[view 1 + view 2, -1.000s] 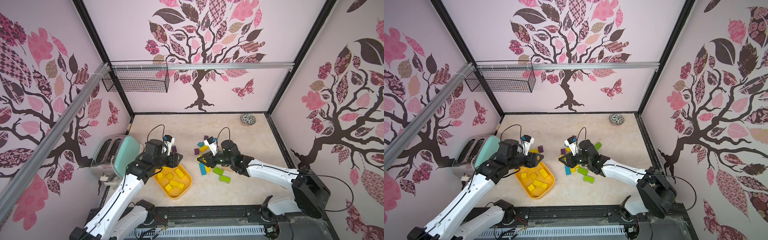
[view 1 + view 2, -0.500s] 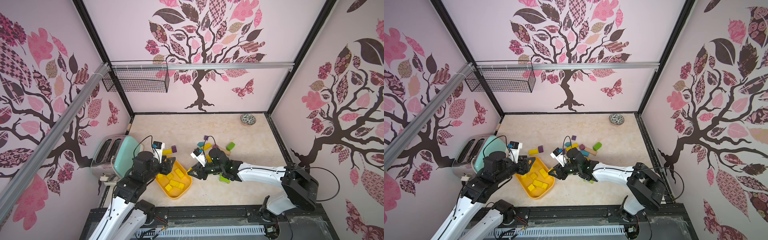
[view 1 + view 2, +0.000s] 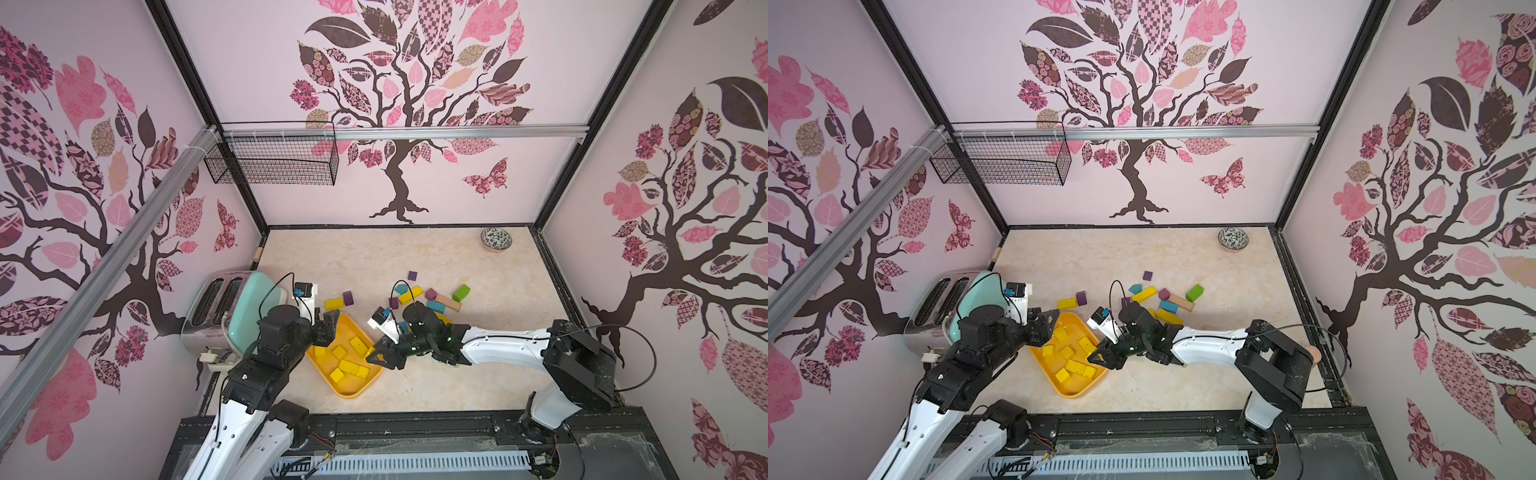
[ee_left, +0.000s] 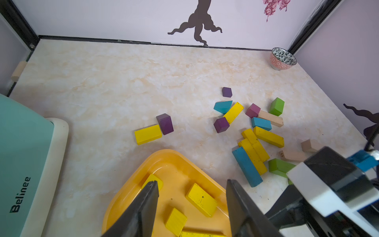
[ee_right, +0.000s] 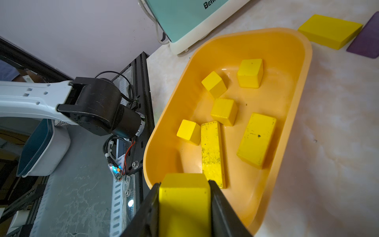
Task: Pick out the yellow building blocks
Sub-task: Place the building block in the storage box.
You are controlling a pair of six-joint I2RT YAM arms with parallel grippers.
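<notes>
Several yellow building blocks [image 5: 224,111] lie in the orange-yellow tray [image 3: 353,390], cubes and bars. My right gripper [image 5: 184,183] is shut on another yellow block [image 5: 184,201], held just over the tray's rim; in both top views this gripper [image 3: 374,355] [image 3: 1096,355] sits at the tray's right edge. My left gripper [image 4: 191,183] stands open with nothing between its fingers, above the tray's far end [image 3: 330,328]. More yellow blocks lie on the table: one bar [image 4: 148,134] next to a purple block [image 4: 165,124], others [image 4: 268,136] in the mixed pile.
The pile also holds blue [image 4: 247,167], green [image 4: 276,106], purple and pale wooden blocks. A mint toaster [image 3: 216,303] stands left of the tray. A patterned bowl [image 3: 496,240] sits in the far right corner. A wire basket [image 3: 270,162] hangs on the back wall.
My right gripper has carried the yellow block from the pile leftward and nearer, to the tray's edge. My left gripper drew back from the purple block to the tray's far end.
</notes>
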